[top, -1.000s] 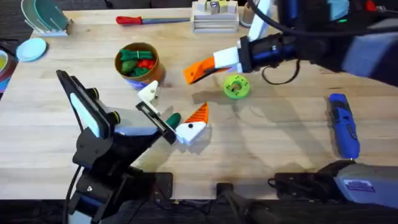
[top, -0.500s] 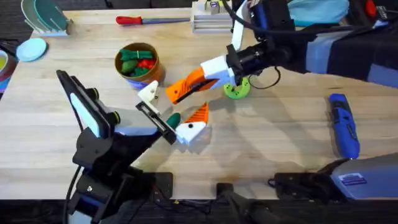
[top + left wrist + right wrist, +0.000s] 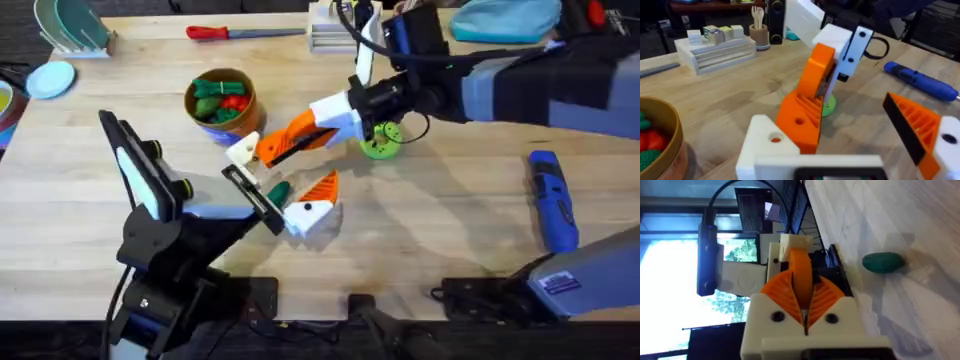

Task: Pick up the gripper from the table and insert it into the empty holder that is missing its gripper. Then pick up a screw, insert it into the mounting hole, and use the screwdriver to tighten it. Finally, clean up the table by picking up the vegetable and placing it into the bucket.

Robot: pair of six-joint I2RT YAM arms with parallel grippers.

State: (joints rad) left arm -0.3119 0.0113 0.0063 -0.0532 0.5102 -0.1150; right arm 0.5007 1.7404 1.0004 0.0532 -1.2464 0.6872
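My right gripper (image 3: 300,136) reaches in from the upper right, shut on the gripper (image 3: 270,148), a loose orange wedge. The wedge's tip meets the holder (image 3: 240,150), the bare white jaw of my left gripper (image 3: 275,178), which stands open. In the left wrist view the orange wedge (image 3: 802,117) rests against the holder (image 3: 765,146). The other left jaw (image 3: 308,208) carries an orange tip. The dark green vegetable (image 3: 277,190) lies on the table between the left jaws, also in the right wrist view (image 3: 883,262). The blue screwdriver (image 3: 553,200) lies at the right. The tan bucket (image 3: 203,122) stands at the back left.
Green and red toy vegetables fill the bucket. A green disc with holes (image 3: 380,142) sits just under the right wrist. A red-handled tool (image 3: 245,32) and a white tray (image 3: 345,35) lie along the far edge. A teal lid (image 3: 50,78) is at far left.
My right gripper has carried the orange wedge left and down, from beside the green disc to the bare white holder. The left arm has barely moved.
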